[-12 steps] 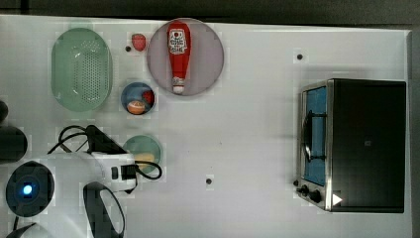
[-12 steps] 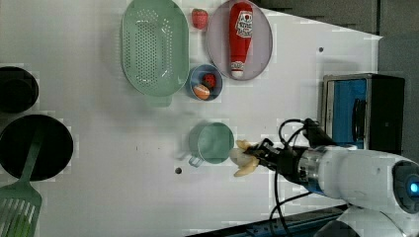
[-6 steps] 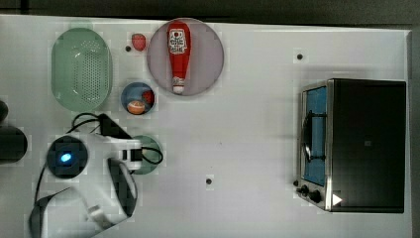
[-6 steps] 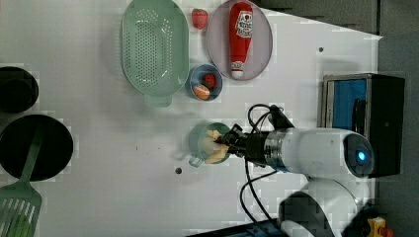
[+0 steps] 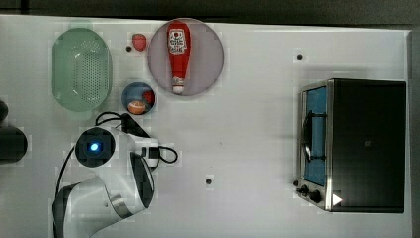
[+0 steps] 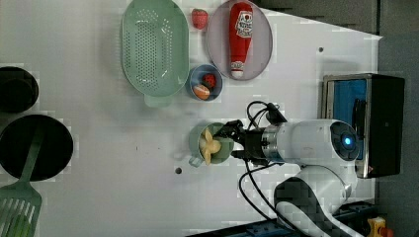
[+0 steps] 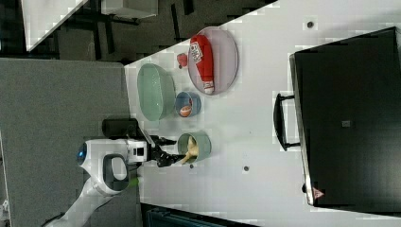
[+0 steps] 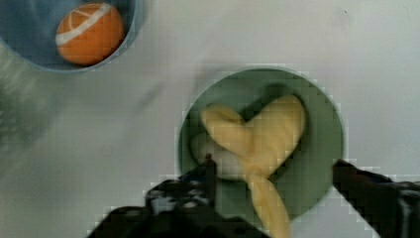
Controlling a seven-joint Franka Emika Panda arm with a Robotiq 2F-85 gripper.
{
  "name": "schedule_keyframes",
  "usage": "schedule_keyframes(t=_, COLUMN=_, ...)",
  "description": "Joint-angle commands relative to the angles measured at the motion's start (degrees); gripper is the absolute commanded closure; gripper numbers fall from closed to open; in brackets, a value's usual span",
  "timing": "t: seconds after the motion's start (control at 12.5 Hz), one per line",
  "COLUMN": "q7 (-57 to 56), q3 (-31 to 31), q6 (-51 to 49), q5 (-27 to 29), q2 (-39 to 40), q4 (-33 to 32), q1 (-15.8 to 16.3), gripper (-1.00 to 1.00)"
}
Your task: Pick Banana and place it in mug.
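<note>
In the top view, your arm covers the mug; the ketchup bottle [image 5: 177, 54] has an unreadable label, and the bench [image 5: 247, 148] lies open toward the toaster oven [image 5: 354, 145]. The left view shows the banana [image 6: 209, 145] inside the mug [image 6: 193, 146]. In the wrist view, your gripper [image 8: 277, 186] stands spread, holding nothing.

White arm [image 6: 316, 143], black cables (blue light)

Bright, even light washes the white table [image 5: 257, 124] with soft shadows (blocky compression throughout), the wrist view's left edge seemingly blurred.
</note>
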Motion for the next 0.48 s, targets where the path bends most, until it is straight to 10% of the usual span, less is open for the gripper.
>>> schedule_keyframes(t=0.08, q7=1.4, q3=0.5, q6=0.1, q5=0.5, q2=-2.8, q4=0.9, q1=-0.1, gripper=-1.0)
schedule_keyframes(t=0.48, q7=-1.7, q3=-5.4, q6=-13.6, q5=0.7, q2=-12.7, q4=5.7, q1=-1.1, gripper=-1.0)
